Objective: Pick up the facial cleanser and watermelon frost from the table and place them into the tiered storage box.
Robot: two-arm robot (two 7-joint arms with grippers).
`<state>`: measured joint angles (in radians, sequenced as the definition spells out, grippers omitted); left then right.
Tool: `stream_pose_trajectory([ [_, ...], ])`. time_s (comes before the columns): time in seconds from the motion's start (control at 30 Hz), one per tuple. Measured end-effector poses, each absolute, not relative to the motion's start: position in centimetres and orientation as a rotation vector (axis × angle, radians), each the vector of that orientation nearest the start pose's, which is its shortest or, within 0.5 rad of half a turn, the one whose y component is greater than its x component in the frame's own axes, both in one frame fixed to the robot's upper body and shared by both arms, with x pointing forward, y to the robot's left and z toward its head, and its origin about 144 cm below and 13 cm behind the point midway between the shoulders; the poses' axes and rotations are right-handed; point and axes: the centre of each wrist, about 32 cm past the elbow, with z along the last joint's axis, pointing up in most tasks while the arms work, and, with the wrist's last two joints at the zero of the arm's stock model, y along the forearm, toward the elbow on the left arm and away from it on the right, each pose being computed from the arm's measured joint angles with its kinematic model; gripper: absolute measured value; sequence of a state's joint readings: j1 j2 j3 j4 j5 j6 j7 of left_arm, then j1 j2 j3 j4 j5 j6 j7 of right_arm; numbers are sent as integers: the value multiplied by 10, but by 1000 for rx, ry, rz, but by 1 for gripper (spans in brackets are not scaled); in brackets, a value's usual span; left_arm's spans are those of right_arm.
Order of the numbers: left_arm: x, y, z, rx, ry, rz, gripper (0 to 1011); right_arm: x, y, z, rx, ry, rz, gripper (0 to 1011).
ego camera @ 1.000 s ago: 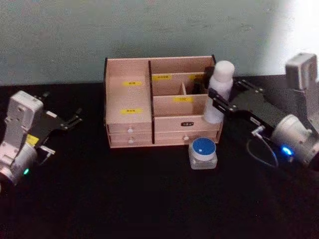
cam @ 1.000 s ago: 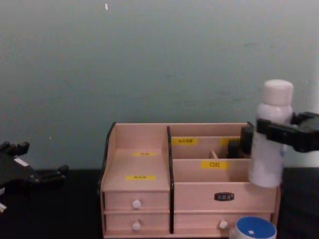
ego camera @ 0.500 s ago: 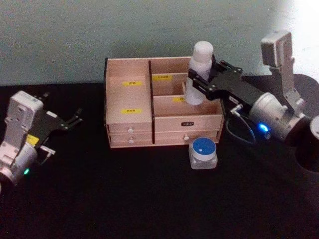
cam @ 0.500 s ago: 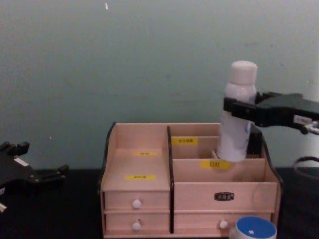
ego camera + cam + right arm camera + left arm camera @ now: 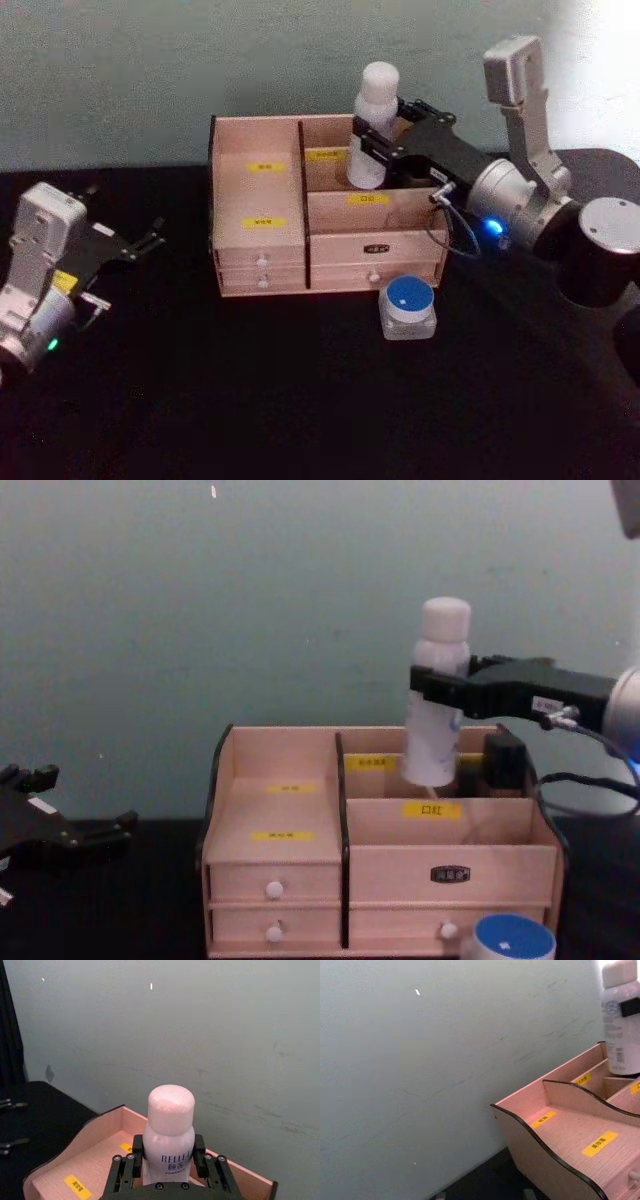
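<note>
Chest view: the right gripper [image 5: 437,687] held the facial cleanser [image 5: 431,748] upright over the rear right part of the tiered storage box [image 5: 275,815], which stood near the desk's [image 5: 300,410] rear edge. Its jaws were closed on the middle of the bottle, one on each side. The bottle's base hung at about the level of the rear compartment's opening, just right of the tall central divider. It had not yet reached the compartment floor.

Risks, as judged from this pose:
- **Catching on the box:** the base lay close to the thin partitions, so a slightly offset descent could catch an edge and tilt the bottle or shift the box.
- **Toppling on release:** the bottle was tall and narrow, and if let go before it was seated it would probably fall over.
- **Fouling the wall:** the loose cable and the gripper body sat near the box's right wall and might foul it.

The cleanser was a smooth white cylinder with a rounded white cap, a faint blue tint and dark lettering on its front. That surface would likely slip under a light grip.

The watermelon frost [image 5: 408,303], a squat clear jar with a blue lid, stood on the desk just in front of the box's right front corner, not yet picked up. The left gripper [image 5: 125,215] rested near the desk's left edge with its jaws spread and nothing between them.
</note>
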<state>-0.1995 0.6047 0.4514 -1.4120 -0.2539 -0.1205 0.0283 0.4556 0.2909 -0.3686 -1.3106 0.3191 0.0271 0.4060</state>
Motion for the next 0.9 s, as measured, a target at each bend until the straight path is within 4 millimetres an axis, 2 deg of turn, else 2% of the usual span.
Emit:
stream_pose_trajectory([
  [0.4, 489, 310, 1140, 304, -285, 1248, 1001, 587, -216, 1209, -44, -92, -882, 593],
  [0.9, 489, 310, 1140, 304, -285, 1248, 1001, 596, -210, 1204, -49, -83, -883, 593],
])
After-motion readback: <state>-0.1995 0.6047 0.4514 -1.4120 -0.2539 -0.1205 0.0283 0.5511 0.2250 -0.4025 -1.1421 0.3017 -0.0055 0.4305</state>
